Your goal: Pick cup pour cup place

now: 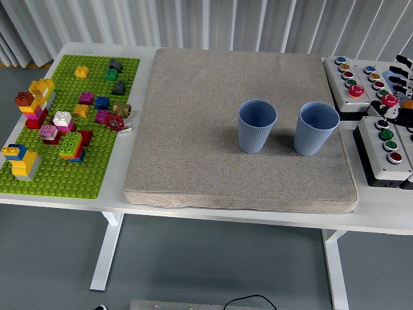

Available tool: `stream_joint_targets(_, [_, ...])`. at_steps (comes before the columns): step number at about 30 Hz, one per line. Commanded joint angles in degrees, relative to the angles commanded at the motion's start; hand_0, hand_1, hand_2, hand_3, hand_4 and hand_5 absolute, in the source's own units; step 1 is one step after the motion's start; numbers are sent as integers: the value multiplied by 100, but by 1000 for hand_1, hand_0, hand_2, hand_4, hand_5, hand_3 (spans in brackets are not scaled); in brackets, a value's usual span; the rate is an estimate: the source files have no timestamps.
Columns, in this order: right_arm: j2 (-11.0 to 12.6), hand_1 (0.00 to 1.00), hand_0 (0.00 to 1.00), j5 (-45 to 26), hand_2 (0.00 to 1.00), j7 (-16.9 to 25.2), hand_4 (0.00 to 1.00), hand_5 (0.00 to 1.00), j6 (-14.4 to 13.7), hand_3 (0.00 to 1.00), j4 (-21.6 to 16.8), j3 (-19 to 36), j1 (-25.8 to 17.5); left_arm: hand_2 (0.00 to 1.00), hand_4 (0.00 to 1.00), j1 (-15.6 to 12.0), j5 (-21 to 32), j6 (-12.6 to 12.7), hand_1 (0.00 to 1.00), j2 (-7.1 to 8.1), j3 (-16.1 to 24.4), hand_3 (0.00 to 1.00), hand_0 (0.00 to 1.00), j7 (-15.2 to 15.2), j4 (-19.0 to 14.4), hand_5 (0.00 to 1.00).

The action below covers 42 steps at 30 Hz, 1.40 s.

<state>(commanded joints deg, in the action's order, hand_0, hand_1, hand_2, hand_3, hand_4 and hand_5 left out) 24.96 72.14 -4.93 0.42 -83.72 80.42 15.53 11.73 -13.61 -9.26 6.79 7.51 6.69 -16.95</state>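
Robot test lab: white table [193,216] w/ push-button boxes [387,145], brick baseplate [64,174], grey mat [193,129].

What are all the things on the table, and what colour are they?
Cups: 2, blue, upright side by side on the mat's right half, left cup, right cup.
Mat: 1, grey-brown, middle of the table.
Baseplate: 1, green, left end of the table.
Bricks: many, yellow, red, pink, blue, green, white and grey, on the baseplate, some stacked.
Button boxes: at least three, grey with coloured buttons, right end of the table.
Table: 1, white.
Right hand: 1, black and white with black fingertips, at the right edge over the button boxes, fingers spread, holding nothing.
Left hand: not in view.
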Motion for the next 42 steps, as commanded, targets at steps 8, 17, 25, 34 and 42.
stream_joint_targets(8, [92, 866, 890, 58, 910, -3, 823, 221, -12, 955, -266, -207, -467, 842, 499, -33, -24, -2, 821, 10, 9, 761, 771, 8, 0, 998])
stream_joint_targets(17, [43, 866, 885, 104, 910, -15, 822, 221, -8, 956, -326, -429, -683, 841, 499, -12, -46, -6, 820, 13, 14, 761, 771, 8, -1, 998])
stream_joint_targets(25, [-85, 867, 891, 82, 910, 1, 820, 220, -16, 956, -223, -560, -599, 839, 499, 17, -41, -6, 821, 2, 6, 761, 772, -1, -1, 998])
stream_joint_targets(34, [-267, 867, 891, 55, 909, 15, 819, 220, -22, 956, -96, -744, -491, 839, 499, 22, -70, -9, 821, -16, 28, 761, 771, 16, -3, 998])
stream_joint_targets(42, [-347, 867, 891, 41, 910, 30, 819, 221, -10, 956, 2, -805, -424, 839, 498, 24, -83, -11, 821, -29, 40, 761, 771, 21, -7, 998])
